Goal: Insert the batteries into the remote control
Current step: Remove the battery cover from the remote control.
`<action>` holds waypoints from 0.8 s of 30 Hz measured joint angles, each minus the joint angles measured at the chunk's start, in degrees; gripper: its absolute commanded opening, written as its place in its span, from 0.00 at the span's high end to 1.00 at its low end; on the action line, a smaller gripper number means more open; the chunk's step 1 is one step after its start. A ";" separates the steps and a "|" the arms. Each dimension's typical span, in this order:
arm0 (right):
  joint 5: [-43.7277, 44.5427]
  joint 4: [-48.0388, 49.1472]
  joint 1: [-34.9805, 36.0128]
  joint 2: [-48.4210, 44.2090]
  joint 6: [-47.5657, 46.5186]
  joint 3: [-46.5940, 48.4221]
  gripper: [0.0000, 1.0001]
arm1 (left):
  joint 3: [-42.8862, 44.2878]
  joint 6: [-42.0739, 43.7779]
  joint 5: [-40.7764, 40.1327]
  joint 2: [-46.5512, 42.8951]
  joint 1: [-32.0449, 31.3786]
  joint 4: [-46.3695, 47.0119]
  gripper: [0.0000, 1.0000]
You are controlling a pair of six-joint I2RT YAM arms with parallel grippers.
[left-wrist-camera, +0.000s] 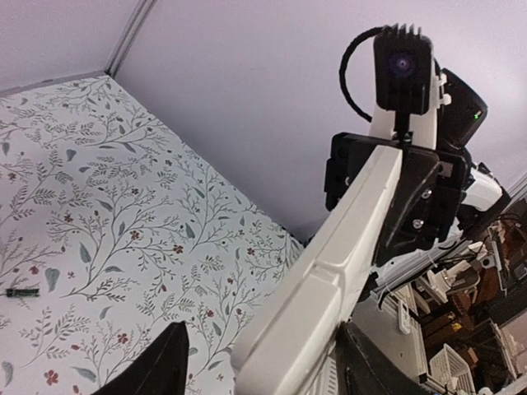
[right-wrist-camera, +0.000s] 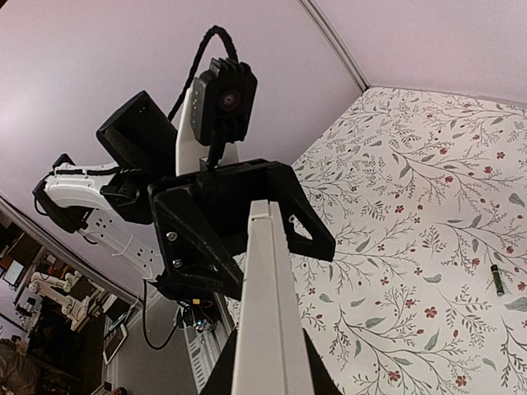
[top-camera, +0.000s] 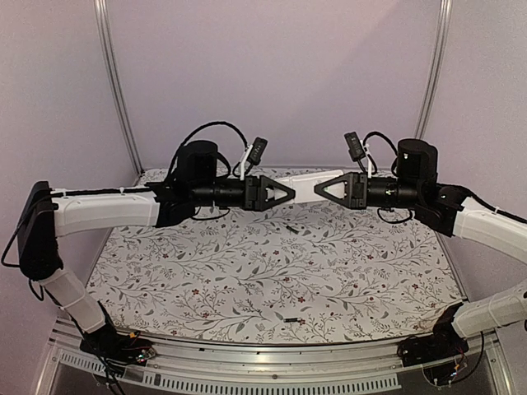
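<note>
I'm holding the remote control (top-camera: 309,186) in the air over the far middle of the desk (top-camera: 165,271). The right claw (top-camera: 323,189) is clamped on its right end. The left claw (top-camera: 288,194) is apart around its left end, with one finger (left-wrist-camera: 160,366) clear of it. One battery (top-camera: 293,228) lies on the desk beneath the remote, and a second battery (top-camera: 295,318) lies by the near edge.

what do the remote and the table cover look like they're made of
Remote: probably moulded white plastic, smooth satin finish; crisp ridges and a soft even sheen along its body. Cover: printed cloth or vinyl, matte; flat leaf-and-flower pattern with no glare, but its texture is too fine to tell which.
</note>
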 measured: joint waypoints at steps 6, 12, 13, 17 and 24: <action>0.35 -0.13 -0.22 0.00 0.20 0.02 1.00 | 2.89 3.39 -3.37 0.02 -0.15 -7.02 0.58; 0.74 -0.81 -0.35 0.00 0.46 0.00 1.00 | 3.41 4.13 -3.63 0.00 -0.22 -8.48 0.68; 0.79 -0.81 -0.42 0.00 0.46 0.00 1.00 | 3.41 3.98 -3.58 -0.02 -0.22 -8.50 0.67; 1.14 -1.22 -0.44 0.00 0.46 0.00 1.00 | 3.41 4.13 -3.76 -0.02 -0.22 -8.63 0.55; 2.16 -2.49 -0.68 -0.02 0.15 0.02 1.00 | 3.52 4.24 -6.21 -0.02 -0.22 -10.80 0.58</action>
